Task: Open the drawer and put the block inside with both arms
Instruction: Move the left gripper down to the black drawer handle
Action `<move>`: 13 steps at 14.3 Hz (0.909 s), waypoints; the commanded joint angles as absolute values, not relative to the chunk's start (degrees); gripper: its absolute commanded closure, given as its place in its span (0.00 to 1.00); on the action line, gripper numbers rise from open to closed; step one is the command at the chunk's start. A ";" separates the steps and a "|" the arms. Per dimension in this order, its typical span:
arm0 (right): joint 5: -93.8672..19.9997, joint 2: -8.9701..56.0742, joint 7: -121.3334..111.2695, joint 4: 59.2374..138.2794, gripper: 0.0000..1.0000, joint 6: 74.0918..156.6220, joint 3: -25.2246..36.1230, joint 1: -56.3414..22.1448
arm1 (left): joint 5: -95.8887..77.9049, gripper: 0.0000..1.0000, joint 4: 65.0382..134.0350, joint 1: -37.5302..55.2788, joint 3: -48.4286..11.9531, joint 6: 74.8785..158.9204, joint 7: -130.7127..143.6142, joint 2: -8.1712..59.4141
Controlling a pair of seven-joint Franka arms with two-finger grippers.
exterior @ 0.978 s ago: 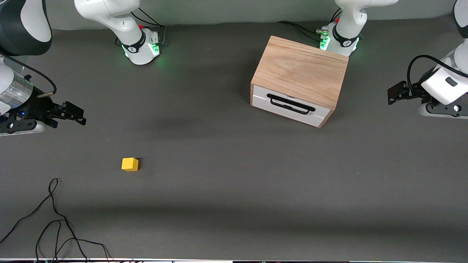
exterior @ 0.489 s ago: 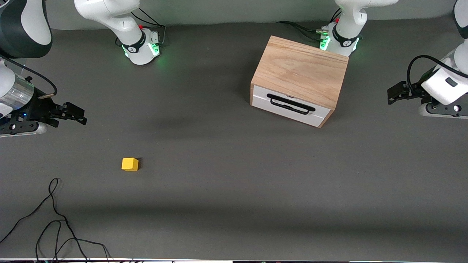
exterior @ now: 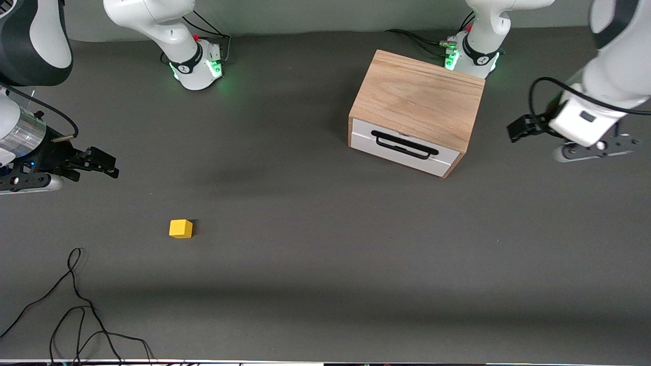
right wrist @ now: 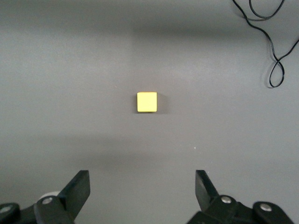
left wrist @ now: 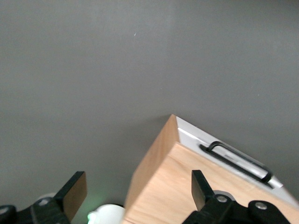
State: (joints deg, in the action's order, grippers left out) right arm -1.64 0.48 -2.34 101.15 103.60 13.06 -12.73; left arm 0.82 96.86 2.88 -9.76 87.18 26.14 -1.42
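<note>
On the grey surface (exterior: 315, 244), the closed drawer (exterior: 404, 147) is approached by the open left claw (exterior: 519, 131), while the block (exterior: 180, 229) is faced by the open right claw (exterior: 104, 163).

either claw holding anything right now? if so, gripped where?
Nothing held. Left claw is open over the light wooden cabinet; right claw is open above the table, small yellow cube untouched.
</note>
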 commanded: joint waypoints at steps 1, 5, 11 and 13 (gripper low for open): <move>-1.14 1.32 -1.14 100.02 0.00 104.15 13.18 -12.83 | -0.17 0.00 93.09 3.34 -13.78 84.56 43.88 1.48; -0.18 1.85 0.00 100.02 0.00 104.85 13.27 -12.92 | 0.09 0.00 88.69 5.96 -20.21 83.84 73.05 7.19; 2.81 1.93 -0.70 99.67 0.00 104.41 13.10 -13.18 | 2.19 0.00 84.55 17.83 -20.57 84.98 104.91 15.99; 2.81 2.72 -0.18 99.93 0.00 104.24 13.10 -13.10 | 2.29 0.00 86.04 18.98 -20.57 86.21 107.66 16.70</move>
